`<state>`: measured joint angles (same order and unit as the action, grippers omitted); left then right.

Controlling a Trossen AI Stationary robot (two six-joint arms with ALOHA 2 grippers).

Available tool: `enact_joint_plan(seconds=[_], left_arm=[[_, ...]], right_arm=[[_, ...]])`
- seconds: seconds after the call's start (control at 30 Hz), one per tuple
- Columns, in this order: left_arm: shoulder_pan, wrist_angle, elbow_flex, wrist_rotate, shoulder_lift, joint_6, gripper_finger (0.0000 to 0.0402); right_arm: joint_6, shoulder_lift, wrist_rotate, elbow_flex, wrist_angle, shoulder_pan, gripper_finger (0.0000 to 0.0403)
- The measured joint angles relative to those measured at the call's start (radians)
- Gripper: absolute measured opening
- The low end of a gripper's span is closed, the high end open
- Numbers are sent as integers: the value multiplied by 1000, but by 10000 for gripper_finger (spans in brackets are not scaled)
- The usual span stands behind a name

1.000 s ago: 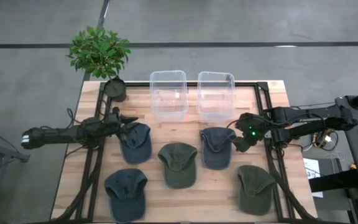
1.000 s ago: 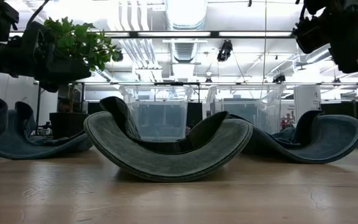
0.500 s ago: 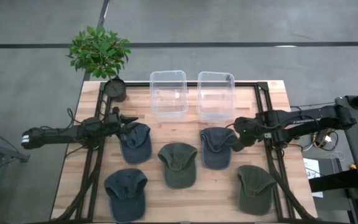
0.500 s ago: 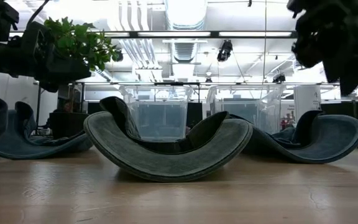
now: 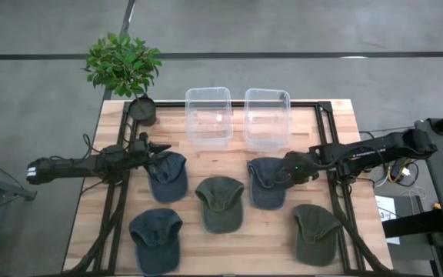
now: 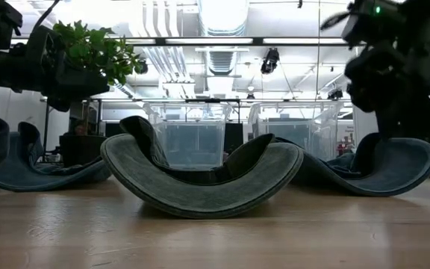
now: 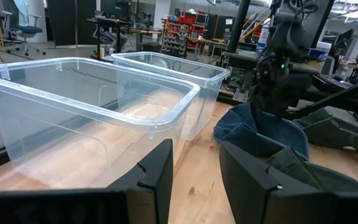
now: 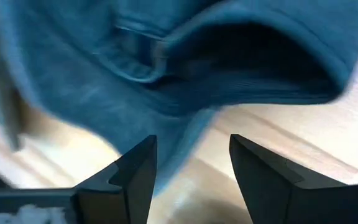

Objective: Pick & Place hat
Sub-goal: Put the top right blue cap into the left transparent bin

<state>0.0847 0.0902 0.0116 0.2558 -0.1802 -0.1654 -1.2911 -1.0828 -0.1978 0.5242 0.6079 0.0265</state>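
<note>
Five caps lie on the wooden table (image 5: 121,223): a blue one (image 5: 168,175) at the left, a green one (image 5: 220,202) in the middle, a blue one (image 5: 268,183) right of it, a blue one (image 5: 156,237) at the near left and a green one (image 5: 316,233) at the near right. My right gripper (image 5: 287,171) is open, just above the right edge of the middle-right blue cap (image 8: 135,74), its fingers pointing down at it. My left gripper (image 5: 160,149) is open and empty at the far edge of the left blue cap.
Two clear plastic bins (image 5: 208,117) (image 5: 267,118) stand side by side at the table's far edge and also show in the left wrist view (image 7: 86,118). A potted plant (image 5: 124,65) stands at the far left corner. Black rails (image 5: 337,192) run along the table's sides.
My right gripper has gone toward the table's left edge and down, from beside the right rail to just over the middle-right blue cap. The caps have stayed where they were.
</note>
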Motion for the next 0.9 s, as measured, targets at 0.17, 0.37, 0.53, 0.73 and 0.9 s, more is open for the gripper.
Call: enact_joint_plan(seconds=[0.17,0.37,0.53,0.73,0.9], left_arm=[[0,1,0,0,0,-21,124],[0,3,0,-1,0,-118,124],[0,6,0,-3,0,-179,124],[0,8,0,-3,0,-232,124],[0,15,0,-6,0,-284,124]], right_arm=[[-12,-47,0,-50,-59,0,194],[-12,-99,2,-65,-155,17,162],[-19,-126,18,-57,-177,37,89],[-38,-109,26,-55,-191,74,17],[-72,-2,45,-54,-186,125,14]])
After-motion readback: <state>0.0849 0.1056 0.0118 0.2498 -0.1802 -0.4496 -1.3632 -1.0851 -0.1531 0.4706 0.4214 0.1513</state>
